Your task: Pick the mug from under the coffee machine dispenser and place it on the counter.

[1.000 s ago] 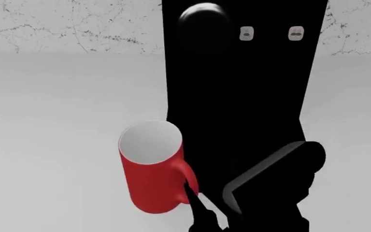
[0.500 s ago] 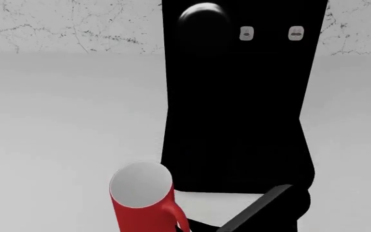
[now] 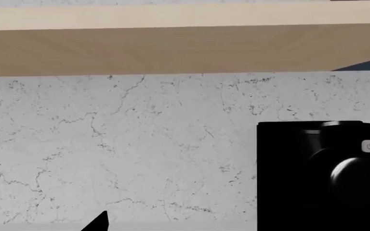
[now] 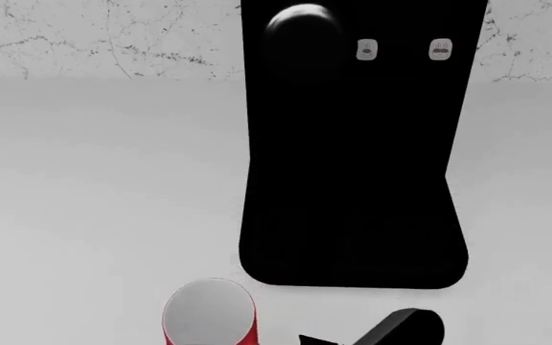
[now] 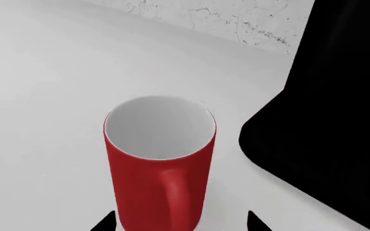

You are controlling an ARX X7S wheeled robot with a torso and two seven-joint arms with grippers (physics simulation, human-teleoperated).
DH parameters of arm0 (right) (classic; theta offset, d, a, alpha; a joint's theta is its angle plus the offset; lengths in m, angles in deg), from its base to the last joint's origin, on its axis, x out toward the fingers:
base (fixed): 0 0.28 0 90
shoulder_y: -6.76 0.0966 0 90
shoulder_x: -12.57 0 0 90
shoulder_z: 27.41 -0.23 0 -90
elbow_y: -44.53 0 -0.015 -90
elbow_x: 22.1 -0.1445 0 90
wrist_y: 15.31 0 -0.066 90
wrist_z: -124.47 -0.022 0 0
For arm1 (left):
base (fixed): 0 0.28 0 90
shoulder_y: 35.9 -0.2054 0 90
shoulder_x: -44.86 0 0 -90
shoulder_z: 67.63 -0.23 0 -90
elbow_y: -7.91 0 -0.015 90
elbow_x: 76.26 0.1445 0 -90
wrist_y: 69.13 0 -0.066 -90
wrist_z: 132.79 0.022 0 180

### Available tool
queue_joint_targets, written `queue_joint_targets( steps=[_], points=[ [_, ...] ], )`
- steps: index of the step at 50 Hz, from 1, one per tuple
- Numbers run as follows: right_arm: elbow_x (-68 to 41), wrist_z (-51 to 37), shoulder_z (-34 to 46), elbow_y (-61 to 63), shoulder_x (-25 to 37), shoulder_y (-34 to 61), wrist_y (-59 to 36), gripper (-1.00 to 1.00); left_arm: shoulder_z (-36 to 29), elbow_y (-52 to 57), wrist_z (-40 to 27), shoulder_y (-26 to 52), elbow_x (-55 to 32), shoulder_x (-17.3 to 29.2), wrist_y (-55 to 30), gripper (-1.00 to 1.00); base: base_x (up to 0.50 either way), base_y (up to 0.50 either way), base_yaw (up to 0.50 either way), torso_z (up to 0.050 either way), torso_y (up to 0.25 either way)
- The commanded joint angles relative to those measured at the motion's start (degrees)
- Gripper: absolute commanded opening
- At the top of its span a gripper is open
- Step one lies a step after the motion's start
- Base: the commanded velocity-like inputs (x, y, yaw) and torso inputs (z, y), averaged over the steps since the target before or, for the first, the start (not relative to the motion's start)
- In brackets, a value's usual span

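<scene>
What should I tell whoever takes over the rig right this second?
Right tool: its tips sit either side of the mug low down, handle between them; the grip itself is open and off the handle.
Left tool: only one tip shows, holding nothing visible, facing the wall beside the coffee machine.
Mug: upright, out from under the machine, off the near left corner of its base.
Done: mug pulled clear.
Left: confirm it rests on the counter, since its bottom is cut off, then back away.

A kitchen: coffee machine dispenser [image 4: 353, 144] on the counter [image 4: 103, 180] against a marble backsplash [image 3: 121, 149].
</scene>
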Motion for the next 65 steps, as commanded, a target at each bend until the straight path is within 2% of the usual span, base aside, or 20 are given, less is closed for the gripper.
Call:
queue_joint_targets(
  steps=[1, 15, 42, 53, 65],
  points=[
    [1.43, 0.34, 0.28, 0.3, 0.33, -0.66, -0.24, 1.0, 0.61, 0.0, 0.58, -0.47, 0.28, -0.03, -0.4, 1.0, 0.0, 0.0, 0.0, 0.0, 0.0],
    [1.68, 0.44, 0.62, 1.44, 1.65, -0.68, -1.22, 1.0, 0.73, -0.03, 0.37, -0.33, 0.0, 0.01, -0.45, 1.0, 0.0, 0.0, 0.0, 0.0, 0.0],
    [-1.53, -0.9, -1.98, 10.13, 17.4, -1.55, 2.53, 1.0, -1.26, -0.64, 0.03, 1.65, 0.03, 0.58, 0.12, 1.0, 0.0, 0.0, 0.0, 0.0, 0.0],
    [-6.23, 0.63, -6.12, 12.39, 23.71, 2.73, 2.83, 1.0, -1.45, -0.51, -0.04, 1.57, -0.14, 1.12, 0.63, 1.0, 0.0, 0.0, 0.0, 0.0, 0.0],
    [-14.36, -0.79, -11.7, 11.82, 24.1, 9.38, -0.32, 1.0, -1.45, -0.84, 0.72, 1.79, 0.37, 1.28, 0.66, 1.0, 0.0, 0.0, 0.0, 0.0, 0.0]
  ],
)
